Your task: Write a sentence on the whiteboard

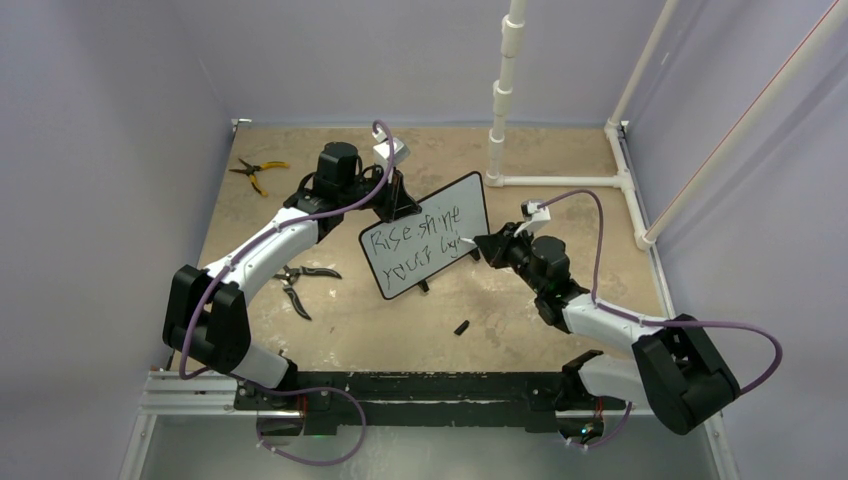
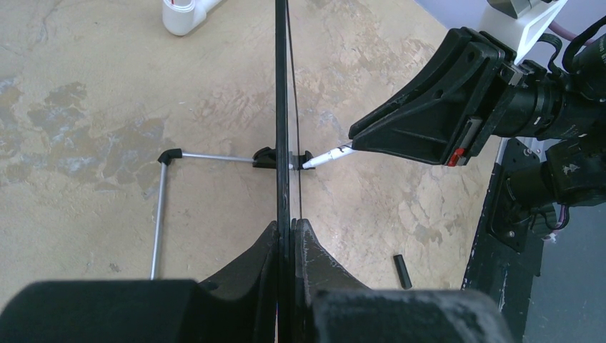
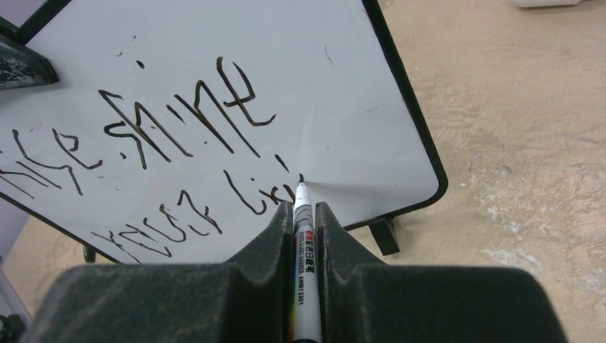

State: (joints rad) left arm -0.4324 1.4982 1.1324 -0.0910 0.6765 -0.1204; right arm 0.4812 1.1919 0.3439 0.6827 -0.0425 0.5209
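pale purple walls (image 1: 100,100) stand on three sides of a flat tan table top (image 1: 400,335) with darker patches. a frame of white plastic pipes (image 1: 503,100) rises at the far right. a black metal bar (image 1: 430,385) runs along the near edge. the light is even.

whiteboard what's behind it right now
Behind the whiteboard, the left wrist view shows a thin metal stand rod lying on the table, with the left claw pinching the board's edge. The back face itself is edge-on there and covered in the other views.
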